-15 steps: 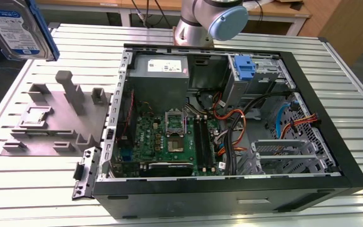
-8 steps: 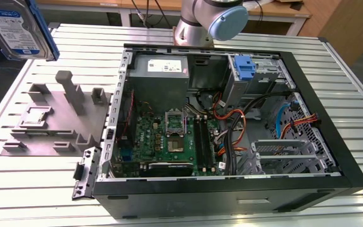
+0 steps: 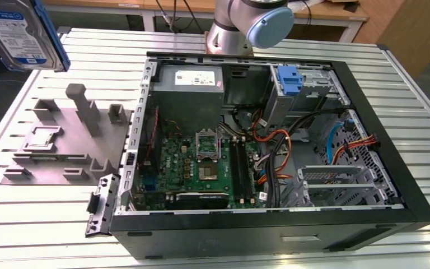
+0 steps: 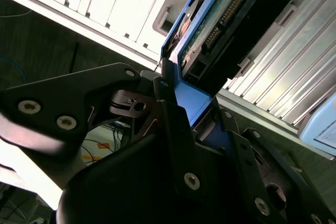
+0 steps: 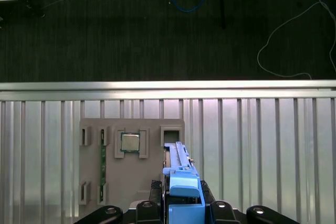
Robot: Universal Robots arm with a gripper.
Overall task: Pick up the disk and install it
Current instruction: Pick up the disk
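The disk (image 3: 17, 31), a silver drive with a white-and-blue label in a blue carrier, hangs high above the table at the exterior view's far left. In the second wrist view my gripper (image 4: 193, 106) is shut on the blue carrier of the disk (image 4: 218, 22), its circuit-board side and connectors showing. Seen edge-on in the first wrist view, the disk (image 5: 180, 174) is a blue strip rising from the gripper (image 5: 181, 208), above the grey holder (image 5: 131, 163).
The grey holder (image 3: 65, 140) lies on the slatted table (image 3: 43, 235) beside the open computer case (image 3: 275, 145). Another blue carrier (image 3: 291, 81) sits in the case's far bay. A small square chip (image 5: 130, 142) and a green memory stick (image 5: 103, 166) rest in the holder.
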